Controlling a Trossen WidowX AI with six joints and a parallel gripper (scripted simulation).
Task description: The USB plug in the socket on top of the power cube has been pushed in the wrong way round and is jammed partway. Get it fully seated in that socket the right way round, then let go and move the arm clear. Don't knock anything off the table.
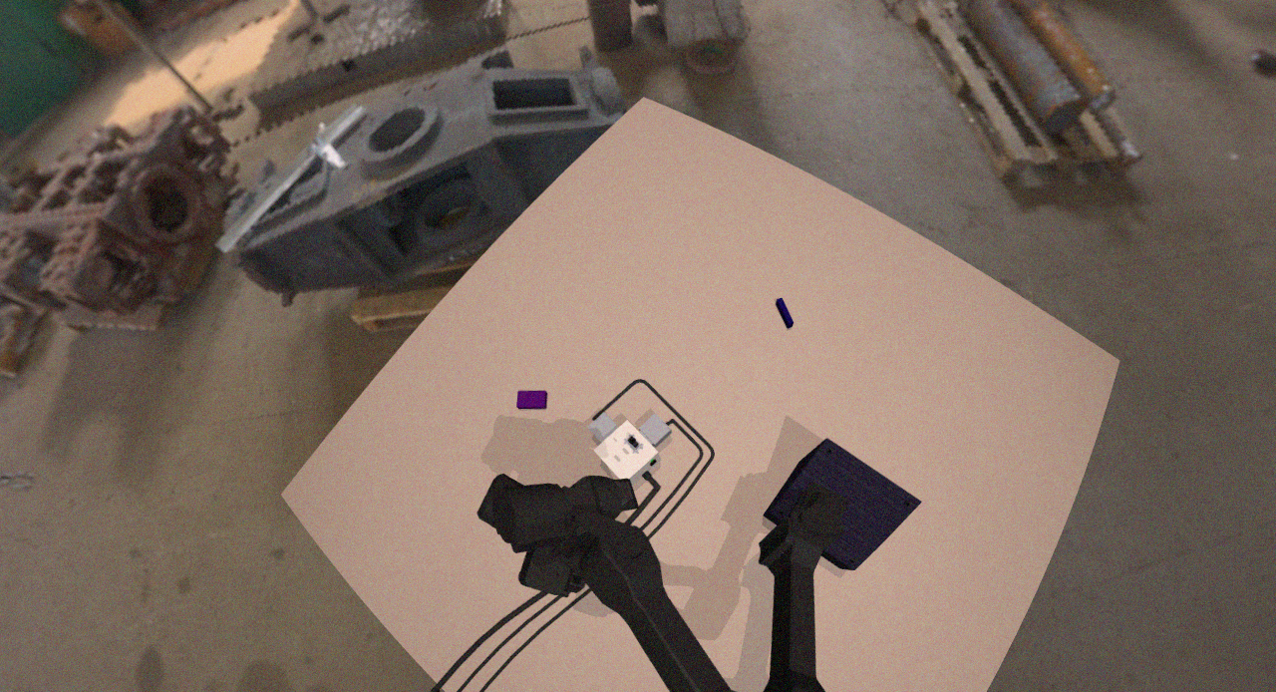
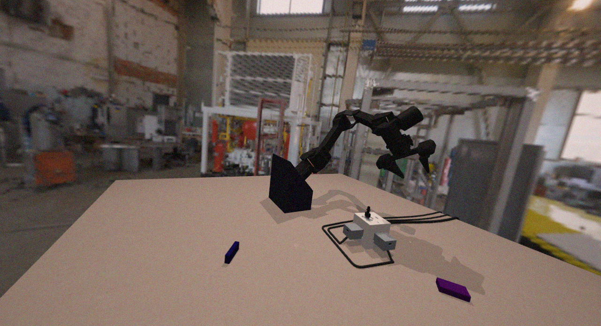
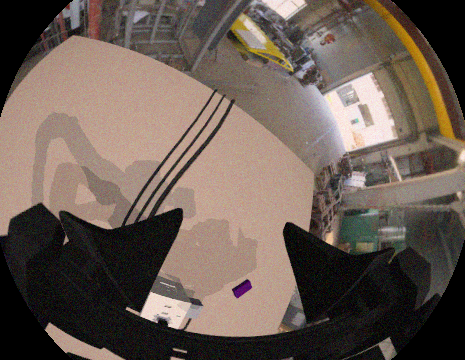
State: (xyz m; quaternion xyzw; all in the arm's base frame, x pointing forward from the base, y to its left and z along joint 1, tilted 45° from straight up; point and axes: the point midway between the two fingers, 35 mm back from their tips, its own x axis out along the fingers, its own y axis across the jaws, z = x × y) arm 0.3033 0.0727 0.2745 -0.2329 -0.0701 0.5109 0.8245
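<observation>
The jaws stand wide apart with nothing between them, the two dark pointed fingers [image 2: 392, 166] hanging in the air, well up off the desk [image 1: 892, 286] [image 2: 147, 240] [image 3: 102, 75]. From the exterior view they angle downward, higher than the power cube [image 1: 621, 461] [image 2: 369, 236] [image 3: 164, 308] and not touching it. The cube is the whitish one, and the little black USB plug [image 1: 632, 441] [image 2: 367, 213] [image 3: 162, 322] sticks upright out of its top face. Way too small in these shots to tell how deep it sits or which way round it is, tbh. In the wrist view the cube is down near the bottom edge, partly tucked behind one finger. A couple of grey boxes [image 1: 654, 429] [image 2: 352, 230] are on the sides of the cube, and black cables [image 1: 677, 418] [image 2: 340, 246] [image 3: 210, 135] bend around it and then run off together toward the desk's edge. There's a purple block [image 1: 531, 400] [image 2: 452, 289] [image 3: 242, 288] lying near the cube, apart from it, plus a dark blue block [image 1: 784, 313] [image 2: 232, 252] further out on the desk. The black arm [image 1: 660, 630] [image 2: 329, 141] arches up and over from its dark base [image 1: 878, 510] [image 2: 279, 185], which sits well apart from the cube, and throws a big shadow across the desk.
</observation>
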